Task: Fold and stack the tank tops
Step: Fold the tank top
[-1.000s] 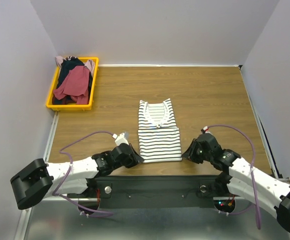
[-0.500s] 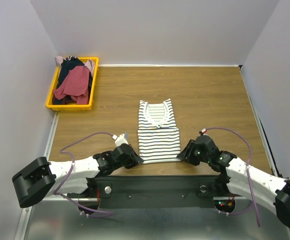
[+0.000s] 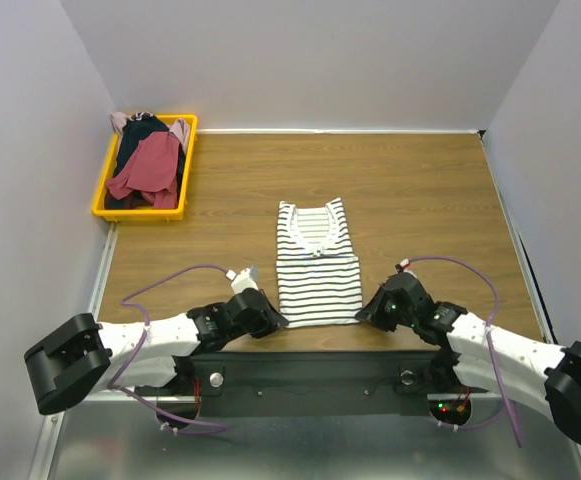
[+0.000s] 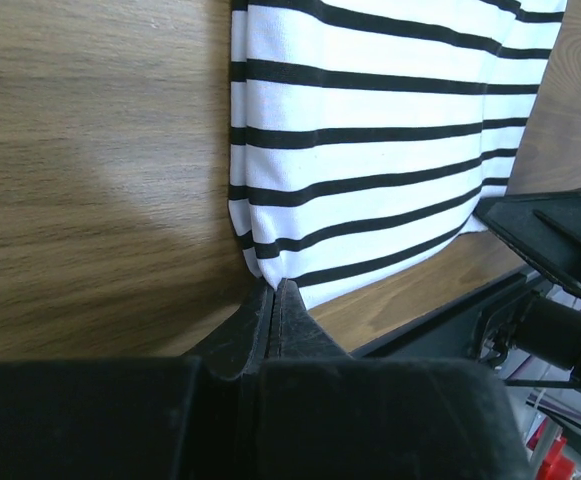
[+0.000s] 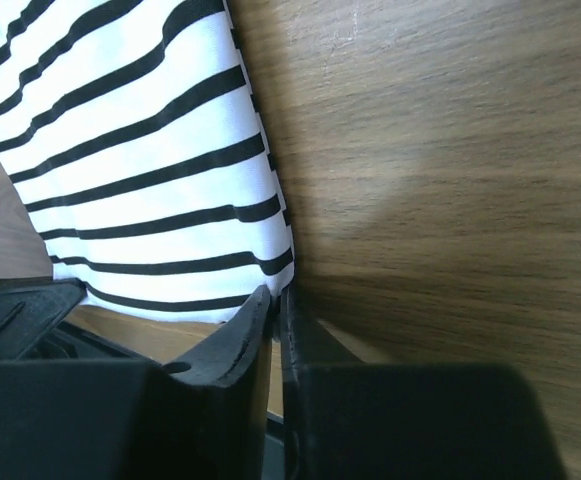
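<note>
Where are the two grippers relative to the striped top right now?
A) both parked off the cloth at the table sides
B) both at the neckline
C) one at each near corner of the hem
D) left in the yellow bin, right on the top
C: the left gripper sits at the near-left corner of the striped tank top, and the right gripper at its near-right corner, each with its fingertips on the hem.

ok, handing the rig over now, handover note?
Left gripper: shut on the near-left hem corner of the white cloth tank top with thin black stripes.
Right gripper: jaws closed at its near-right hem corner, apparently pinching it.
It lies flat, centred, neckline away from the arms.
Dark red, navy and pink tops heaped in the yellow plastic bin, far left.
Done: nothing stacked yet. To do: likely lift hem toward neckline, then the rest.
</note>
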Controlling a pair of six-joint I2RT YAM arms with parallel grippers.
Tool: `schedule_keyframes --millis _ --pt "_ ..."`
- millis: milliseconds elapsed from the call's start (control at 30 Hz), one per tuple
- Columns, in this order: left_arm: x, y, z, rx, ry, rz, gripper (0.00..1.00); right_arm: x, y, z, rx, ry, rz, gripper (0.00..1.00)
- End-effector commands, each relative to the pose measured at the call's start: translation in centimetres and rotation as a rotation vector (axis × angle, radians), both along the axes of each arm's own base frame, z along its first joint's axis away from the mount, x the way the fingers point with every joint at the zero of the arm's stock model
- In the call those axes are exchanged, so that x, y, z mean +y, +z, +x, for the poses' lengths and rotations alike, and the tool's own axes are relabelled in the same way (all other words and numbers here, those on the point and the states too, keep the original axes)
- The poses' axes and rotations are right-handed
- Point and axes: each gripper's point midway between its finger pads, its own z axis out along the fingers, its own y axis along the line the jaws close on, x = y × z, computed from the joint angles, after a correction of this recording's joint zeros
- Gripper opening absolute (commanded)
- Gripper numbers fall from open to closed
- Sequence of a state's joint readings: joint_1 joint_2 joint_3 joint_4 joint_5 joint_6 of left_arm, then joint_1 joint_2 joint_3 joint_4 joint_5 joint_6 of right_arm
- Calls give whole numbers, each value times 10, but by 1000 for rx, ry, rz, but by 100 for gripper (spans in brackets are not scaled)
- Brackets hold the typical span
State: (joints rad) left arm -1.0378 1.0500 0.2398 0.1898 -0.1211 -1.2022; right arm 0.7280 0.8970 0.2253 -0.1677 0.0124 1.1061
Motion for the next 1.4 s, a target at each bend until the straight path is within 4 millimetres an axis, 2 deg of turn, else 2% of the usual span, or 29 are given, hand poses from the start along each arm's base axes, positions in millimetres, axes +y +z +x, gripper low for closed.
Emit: schedule_keyframes --millis 0,67,200,300,367,433,467,533,633,667,700,833,933,1067,1133,1200,1367 --pt "-6 8 0 -39 -28 -13 0 -20 -15 -9 18 11 -118 7" --pt "-8 10 -3 -45 -43 -15 0 -14 -5 -7 -2 43 -104 2" --pt "-11 9 -17 -42 -87 -17 0 -8 8 -20 -9 110 -114 1" --pt "-14 7 -35 -29 -124 -14 0 -6 13 -36 -1 134 -99 0" --pt "-17 6 -53 -13 -160 -22 0 1 24 -46 -12 160 -54 0" --pt "-16 6 -61 -14 -164 -19 0 3 29 -53 -20 170 -47 0" --pt "-20 11 -73 -4 -184 -43 0 7 33 -58 -31 179 -39 0" --pt "-22 16 -83 3 -195 -60 0 13 37 -65 -33 205 -40 1" --pt "-22 27 -83 -14 -174 -67 0 24 54 -59 -82 210 -49 0" --pt "-24 36 -82 -25 -167 -87 0 26 54 -58 -87 217 -80 1" --pt "-23 41 -77 -46 -147 -84 0 30 64 -51 -117 204 -77 0" --pt "-18 73 -61 -106 -75 -98 0 34 85 -31 -202 170 -112 0" --pt "-14 97 -51 -146 -21 -140 0 45 115 -15 -272 153 -114 0" --pt "-13 122 -42 -190 18 -168 0 53 128 -3 -312 151 -148 0" --pt "-12 133 -36 -208 48 -172 0 57 143 4 -347 137 -144 0" --pt "-12 138 -32 -220 69 -174 0 59 158 11 -387 124 -141 0" --pt "-4 143 -16 -220 174 -160 0 59 175 25 -440 82 -173 0"
